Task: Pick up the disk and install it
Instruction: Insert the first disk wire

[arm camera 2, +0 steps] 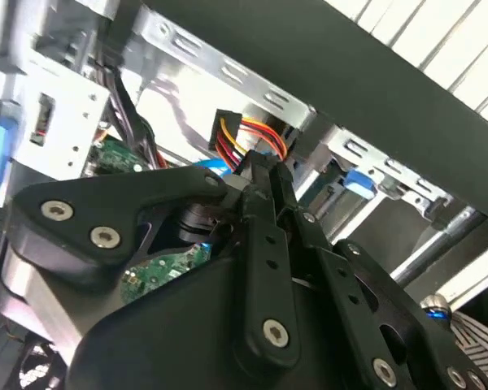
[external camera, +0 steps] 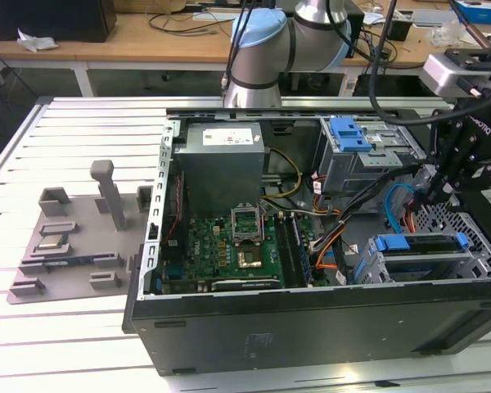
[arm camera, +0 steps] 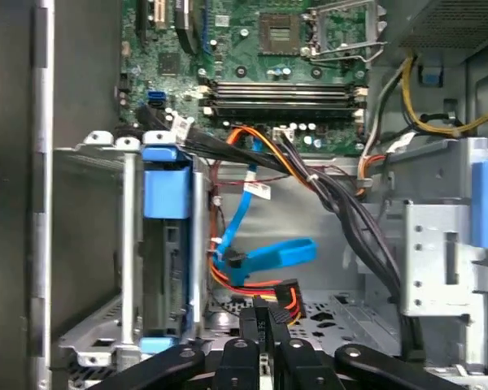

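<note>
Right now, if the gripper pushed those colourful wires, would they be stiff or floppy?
Probably floppy: the coloured wires curve loosely instead of running straight. They'd likely spring back some, since they end together in one plug. Probably light, being thin.

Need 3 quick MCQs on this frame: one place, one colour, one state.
1. In the exterior view, the hand is:
A. over the grey fixture
B. inside the case, at the view's right
C. above the board

2. The disk's carrier is:
A. red
B. grey
C. blue

3. The case side is:
A. open
B. shut
C. half covered

Answers:
1 B: the hand hangs in the case near the cage.
2 C: the disk has a blue frame.
3 A: the board lies exposed.
</note>
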Action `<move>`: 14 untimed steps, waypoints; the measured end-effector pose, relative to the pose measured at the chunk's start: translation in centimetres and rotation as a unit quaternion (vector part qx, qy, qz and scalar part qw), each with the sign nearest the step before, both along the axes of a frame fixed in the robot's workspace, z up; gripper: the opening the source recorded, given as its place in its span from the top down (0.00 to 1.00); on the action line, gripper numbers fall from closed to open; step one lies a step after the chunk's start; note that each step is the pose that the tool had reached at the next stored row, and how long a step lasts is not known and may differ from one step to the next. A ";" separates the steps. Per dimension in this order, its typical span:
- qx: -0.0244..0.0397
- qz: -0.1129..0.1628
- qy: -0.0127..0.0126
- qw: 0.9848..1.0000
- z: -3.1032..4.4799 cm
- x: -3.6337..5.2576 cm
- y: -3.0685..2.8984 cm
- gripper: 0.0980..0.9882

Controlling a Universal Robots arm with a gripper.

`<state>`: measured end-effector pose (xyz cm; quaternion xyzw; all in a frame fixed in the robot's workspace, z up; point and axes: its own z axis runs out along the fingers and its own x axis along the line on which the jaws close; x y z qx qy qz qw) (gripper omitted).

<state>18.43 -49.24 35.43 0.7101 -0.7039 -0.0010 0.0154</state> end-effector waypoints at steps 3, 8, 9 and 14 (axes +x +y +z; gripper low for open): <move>-0.004 0.000 0.000 1.000 -0.03 -0.03 -1.35 0.92; -0.005 0.000 0.000 1.000 -0.28 -0.14 -3.92 0.92; -0.005 0.000 0.000 1.000 -0.39 -0.17 -4.03 0.92; -0.004 0.000 0.000 1.000 -0.93 -0.24 -4.09 0.92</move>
